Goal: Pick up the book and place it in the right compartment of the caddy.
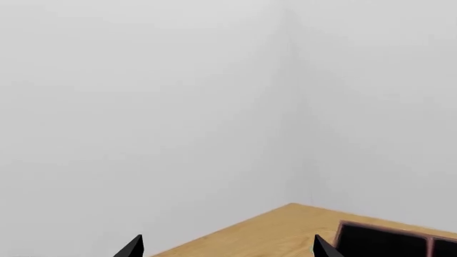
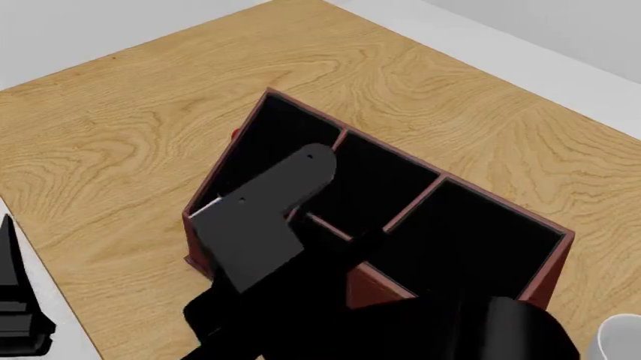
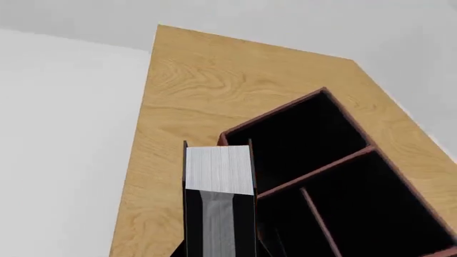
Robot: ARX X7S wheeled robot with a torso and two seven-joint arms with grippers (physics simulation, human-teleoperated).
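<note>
Book [image 3: 218, 176]: 1, in right pincer [image 3: 218, 249], above 1 caddy [image 3: 335, 160].

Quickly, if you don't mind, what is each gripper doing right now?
Left gripper: open, holding nothing.
Right gripper: closed on the book, held above the caddy.

A light wood-grain counter [image 2: 150, 127] is seen, and the reddish-brown caddy [image 2: 546, 274] is set directly on it at an angle. A white cup [image 2: 621, 337] is glimpsed near the caddy's tall end.
</note>
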